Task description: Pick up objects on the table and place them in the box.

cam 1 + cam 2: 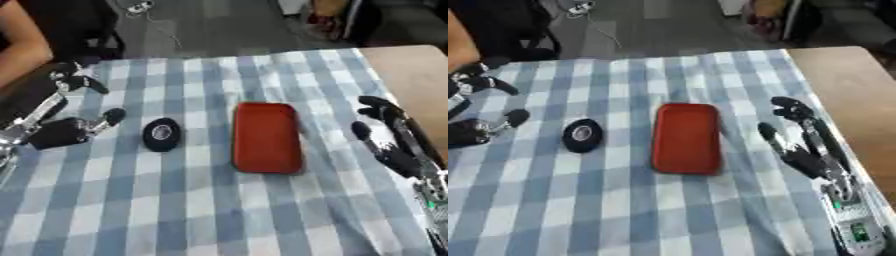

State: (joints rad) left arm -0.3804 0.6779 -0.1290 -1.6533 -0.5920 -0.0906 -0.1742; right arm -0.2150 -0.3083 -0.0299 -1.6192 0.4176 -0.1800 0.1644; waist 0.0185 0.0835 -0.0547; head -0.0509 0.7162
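Blue and white checked cloth (219,210) covers the desk (850,95), whose bare tan wood shows only at the 2 o'clock corner of the view. At the centre of the cloth lies a red tray (267,137), a shallow rounded rectangle with its long sides running from 12 to 6 o'clock; nothing can be seen in it. Just beside the red tray, at 9 o'clock from it and not touching it, lies a small black round object (162,134) with a pale ring in its middle; its kind cannot be made out. The left robot hand (66,131) comes in from the 9 o'clock edge and hovers above the cloth near the black round object without touching it, its fingers spread and relaxed, 1 dark digit pointing toward the object, holding nothing. The right robot hand (802,145) lies at 3 o'clock from the red tray, near it but apart, fingers slightly curled and pointing up toward 10 to 11 o'clock, also holding nothing, with its black and silver forearm running down to the 5 o'clock corner. Beyond the far edge of the desk, at 12 o'clock, is grey floor (219,25).
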